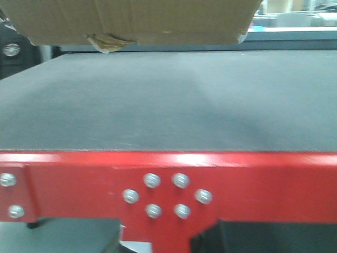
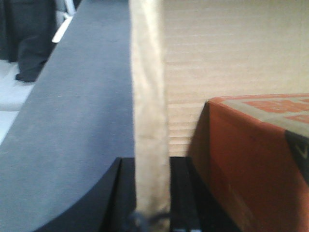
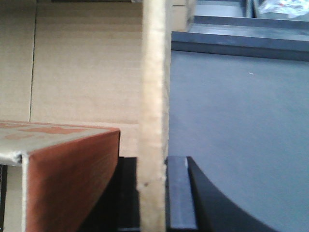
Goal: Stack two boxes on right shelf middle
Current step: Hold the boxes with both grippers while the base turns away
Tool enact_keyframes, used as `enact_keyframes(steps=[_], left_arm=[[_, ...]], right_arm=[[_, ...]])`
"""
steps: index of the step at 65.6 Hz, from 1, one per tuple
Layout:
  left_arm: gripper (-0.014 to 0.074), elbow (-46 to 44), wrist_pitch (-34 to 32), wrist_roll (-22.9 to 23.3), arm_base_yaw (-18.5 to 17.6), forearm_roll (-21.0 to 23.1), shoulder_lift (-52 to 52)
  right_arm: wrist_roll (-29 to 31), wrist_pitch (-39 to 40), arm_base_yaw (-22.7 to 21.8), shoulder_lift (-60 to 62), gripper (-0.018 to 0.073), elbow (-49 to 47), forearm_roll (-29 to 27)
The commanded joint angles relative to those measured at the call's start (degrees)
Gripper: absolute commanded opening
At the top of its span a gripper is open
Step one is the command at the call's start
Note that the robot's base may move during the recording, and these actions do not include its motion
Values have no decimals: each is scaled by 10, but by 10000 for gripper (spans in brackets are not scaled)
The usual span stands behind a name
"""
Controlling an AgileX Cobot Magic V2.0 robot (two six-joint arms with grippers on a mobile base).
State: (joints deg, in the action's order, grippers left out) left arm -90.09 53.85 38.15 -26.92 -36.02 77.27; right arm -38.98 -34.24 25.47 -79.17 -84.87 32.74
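A brown cardboard box hangs at the top of the front view, above the grey shelf board. In the left wrist view my left gripper is shut on the box's left wall, one finger on each side of it. In the right wrist view my right gripper is shut on the box's right wall. A smaller red-orange box lies inside the cardboard box and also shows in the right wrist view. Neither gripper shows in the front view.
A red steel beam with several bolts fronts the shelf board. The grey board runs beside the box on the left and on the right. A torn tape flap hangs from the box's bottom edge.
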Motion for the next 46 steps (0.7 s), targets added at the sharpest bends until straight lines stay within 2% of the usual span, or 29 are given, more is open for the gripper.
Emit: enact_keyframes(steps=[1, 46], left_arm=[[-111, -4, -5, 0, 4, -17, 0], [-111, -4, -5, 0, 4, -17, 0]], right_arm=[[0, 43, -3, 10, -153, -8, 19], [0, 43, -3, 10, -153, -8, 19]])
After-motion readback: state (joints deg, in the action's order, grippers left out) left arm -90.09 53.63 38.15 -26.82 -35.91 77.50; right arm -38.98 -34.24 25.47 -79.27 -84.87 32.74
